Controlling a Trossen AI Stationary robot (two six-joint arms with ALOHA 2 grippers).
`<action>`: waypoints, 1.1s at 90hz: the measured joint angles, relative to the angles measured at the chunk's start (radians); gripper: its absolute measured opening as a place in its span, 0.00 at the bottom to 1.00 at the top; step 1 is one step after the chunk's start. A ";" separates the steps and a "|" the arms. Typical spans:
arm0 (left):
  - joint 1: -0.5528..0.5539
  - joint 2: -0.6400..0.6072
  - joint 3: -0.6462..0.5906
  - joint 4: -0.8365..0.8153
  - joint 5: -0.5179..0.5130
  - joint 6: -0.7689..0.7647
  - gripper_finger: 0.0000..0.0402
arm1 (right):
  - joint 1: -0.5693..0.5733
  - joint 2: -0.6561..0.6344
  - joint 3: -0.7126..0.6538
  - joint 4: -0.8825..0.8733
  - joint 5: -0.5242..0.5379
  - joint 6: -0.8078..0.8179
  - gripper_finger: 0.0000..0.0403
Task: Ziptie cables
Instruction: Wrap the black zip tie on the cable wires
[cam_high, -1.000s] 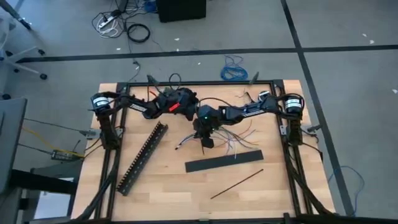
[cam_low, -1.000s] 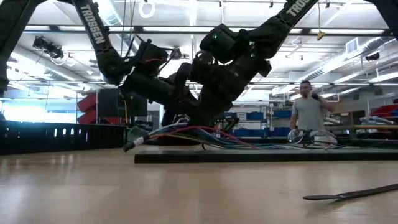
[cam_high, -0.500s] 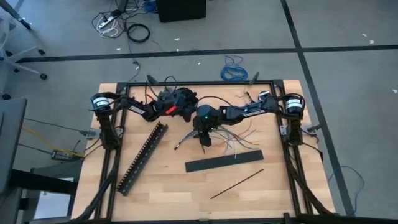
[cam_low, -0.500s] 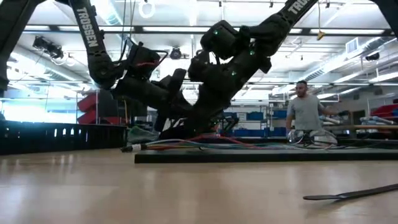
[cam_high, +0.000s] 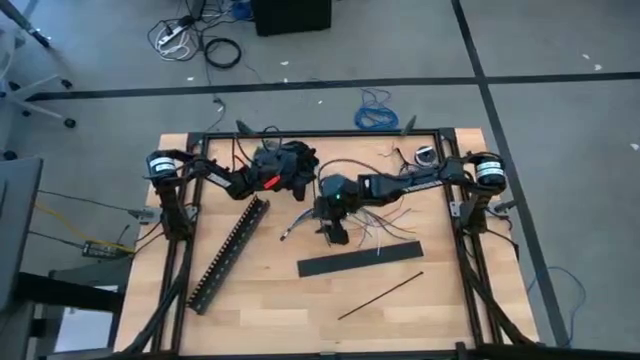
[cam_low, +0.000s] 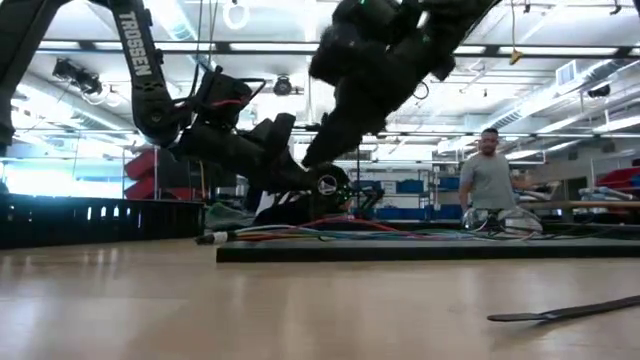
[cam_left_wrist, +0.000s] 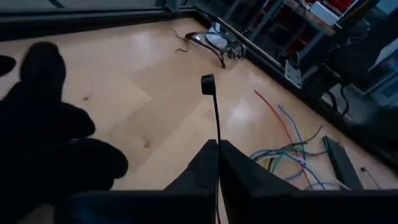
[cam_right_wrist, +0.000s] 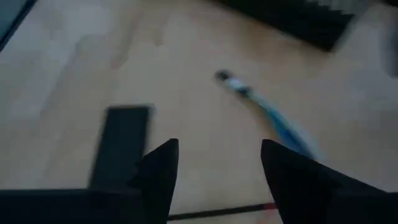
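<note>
Left wrist view shows the left end effector (cam_left_wrist: 217, 163) pinched on a ziptie (cam_left_wrist: 216, 118); the right end effector (cam_right_wrist: 217, 163) gapes wide over the cables (cam_high: 375, 222) lying mid-tabletop (cam_high: 270, 300), second ziptie (cam_high: 380, 295) well apart.

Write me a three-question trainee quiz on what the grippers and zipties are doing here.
1. True or false: the left gripper is shut on a ziptie.
2. Pick one: the right gripper has its fingers A) open, B) shut.
3. Fill in: the other ziptie lies loose on the table, nearer the ___ arm's side.
Key: 1 true; 2 A; 3 right.
</note>
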 joint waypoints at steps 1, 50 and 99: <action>-0.001 0.000 0.000 0.001 0.000 0.001 0.00 | 0.006 0.001 0.000 0.005 0.001 -0.004 0.54; -0.014 0.000 0.000 0.049 -0.067 0.120 0.00 | 0.182 0.072 -0.007 -0.137 0.575 -0.279 0.47; -0.014 0.000 0.000 0.007 -0.077 0.119 0.00 | 0.210 0.073 -0.142 0.000 0.556 -0.207 0.47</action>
